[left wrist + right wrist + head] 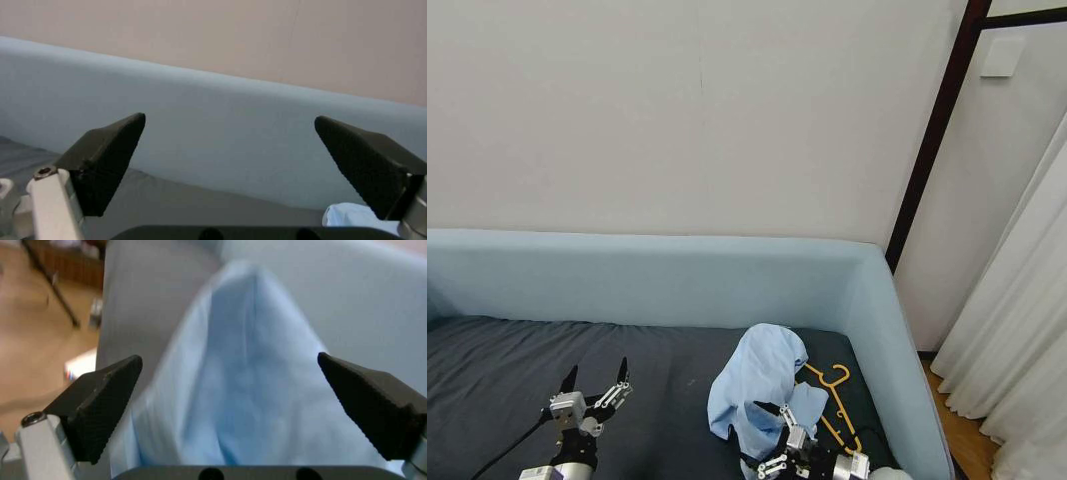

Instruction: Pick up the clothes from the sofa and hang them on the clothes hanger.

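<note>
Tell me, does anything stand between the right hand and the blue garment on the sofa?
Nothing visible does. The right hand is open, and the blue garment is directly in front of it. The orange hanger lies beside the garment, out of the way.

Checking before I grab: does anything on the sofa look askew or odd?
The light blue fabric garment sits bunched in a crumpled peak on the dark grey sofa seat. The orange hanger lies flat beside it, not hung. The open right claw is at the garment.

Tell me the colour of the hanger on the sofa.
The hanger is yellow-orange; it shows best in the head view.
</note>
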You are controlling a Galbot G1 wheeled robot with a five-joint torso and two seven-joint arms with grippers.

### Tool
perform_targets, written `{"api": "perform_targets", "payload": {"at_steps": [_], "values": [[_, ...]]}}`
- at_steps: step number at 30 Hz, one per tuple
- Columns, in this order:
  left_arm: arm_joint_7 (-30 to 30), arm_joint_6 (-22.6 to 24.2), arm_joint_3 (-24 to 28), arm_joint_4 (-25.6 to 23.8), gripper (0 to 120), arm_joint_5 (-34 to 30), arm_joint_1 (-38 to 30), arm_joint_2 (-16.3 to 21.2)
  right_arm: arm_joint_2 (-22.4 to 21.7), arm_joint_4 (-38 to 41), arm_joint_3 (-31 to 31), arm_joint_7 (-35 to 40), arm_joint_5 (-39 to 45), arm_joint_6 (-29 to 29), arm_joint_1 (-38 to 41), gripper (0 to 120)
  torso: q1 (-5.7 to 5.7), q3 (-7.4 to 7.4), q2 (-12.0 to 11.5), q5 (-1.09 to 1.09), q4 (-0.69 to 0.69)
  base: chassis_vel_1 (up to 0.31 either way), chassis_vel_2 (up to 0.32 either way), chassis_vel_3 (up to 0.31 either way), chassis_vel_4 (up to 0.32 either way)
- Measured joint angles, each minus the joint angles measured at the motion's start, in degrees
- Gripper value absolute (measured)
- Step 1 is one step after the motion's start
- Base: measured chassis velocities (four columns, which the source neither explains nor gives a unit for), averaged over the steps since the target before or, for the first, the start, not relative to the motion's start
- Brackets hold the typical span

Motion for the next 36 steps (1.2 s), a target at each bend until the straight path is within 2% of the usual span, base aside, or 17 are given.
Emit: {"api": "perform_targets", "payload": {"at_steps": [1,4,5,7,9,10,13,14,15,16,20,21,24,25,30,36], "values": [[0.0,0.0,0.1,0.1,100,0.1,-0.1,0.0,-0.8,-1.3,1.9,-2.3,-3.6,-0.5,0.7,100,0.00,0.00,0.0,0.00,0.01,0.000,0.000,0.000,0.000],[0.0,0.0,0.2,0.4,100,0.4,-0.4,0.0,-2.1,-2.2,2.3,-1.1,-2.5,-1.8,1.3,100,0.00,0.00,0.0,0.00,0.00,0.000,0.000,0.000,0.000],[0.0,0.0,0.2,0.7,100,0.5,-0.8,-0.1,-2.7,-2.3,1.3,1.2,4.3,-3.1,1.7,100,0.00,0.00,0.0,0.00,-0.02,0.000,0.000,0.000,0.000],[0.0,0.0,0.4,1.3,100,0.9,-1.3,0.0,-2.9,-1.0,-3.3,10.7,20.2,-5.5,2.8,100,0.00,0.00,0.0,0.00,-0.02,0.000,0.000,0.000,0.000],[0.0,0.0,0.4,1.8,100,1.4,-1.7,-0.1,-1.6,1.2,-7.5,24.5,30.6,-9.7,4.9,100,0.00,0.00,0.0,0.01,0.01,0.000,0.000,0.000,0.000],[0.0,0.0,0.4,1.8,100,1.4,-1.7,-0.1,-1.6,1.2,-7.5,24.5,30.6,-9.7,4.9,100,0.00,0.00,0.0,0.01,0.01,0.000,0.000,0.000,0.000],[0.0,-0.1,0.5,2.1,100,1.7,-1.9,-0.2,2.1,0.5,-9.9,45.3,39.3,-20.9,10.0,100,0.00,0.00,0.0,0.00,0.03,0.000,0.000,0.000,0.000],[0.0,-0.1,0.3,2.1,100,1.8,-1.9,-0.2,3.3,-1.3,-9.9,49.1,41.1,-23.6,11.9,100,0.00,0.00,0.0,-0.02,0.02,0.000,0.000,0.000,0.000],[0.0,-0.1,0.3,2.1,100,1.8,-1.9,-0.2,3.3,-1.3,-9.9,49.1,41.1,-23.6,11.9,100,0.00,0.00,0.0,-0.02,0.02,0.000,0.000,0.000,0.000],[0.0,-0.1,0.2,2.1,100,1.8,-1.8,-0.2,4.8,-4.4,-9.5,51.1,42.5,-25.5,14.3,100,0.00,0.01,0.0,-0.01,0.01,0.000,0.000,0.000,0.000],[-0.1,-0.4,-0.5,2.1,100,1.8,-1.2,0.0,8.5,-13.6,-7.5,48.8,42.8,-26.8,19.4,100,0.00,0.01,0.0,-0.01,0.01,0.000,0.000,0.000,0.000],[0.0,-0.5,-0.7,2.0,100,1.8,-1.0,0.2,9.5,-17.0,-6.7,47.1,42.3,-27.1,20.7,100,0.00,0.01,0.0,-0.02,0.04,0.000,0.000,0.000,0.000],[-0.2,-0.6,-1.4,1.7,100,1.8,-0.4,0.5,11.9,-26.1,-4.7,38.8,40.2,-27.6,23.4,100,0.01,0.01,0.0,0.00,-0.02,0.000,0.000,0.000,0.000],[-0.2,-0.6,-1.4,1.7,100,1.8,-0.4,0.5,11.9,-26.1,-4.7,38.8,40.2,-27.6,23.4,100,0.01,0.01,0.0,0.00,-0.02,0.000,0.000,0.000,0.000],[-0.8,-0.5,-2.0,1.5,100,2.2,0.2,0.4,14.7,-35.5,-2.1,23.4,34.7,-23.9,24.5,100,0.01,0.01,0.0,0.01,0.00,0.000,0.000,0.000,0.000],[-0.9,-0.5,-2.1,1.5,100,2.7,0.2,-0.1,16.0,-38.4,-1.6,21.3,30.8,-22.3,24.4,100,0.00,0.00,0.0,0.00,0.00,0.000,0.000,0.000,0.000]]}}
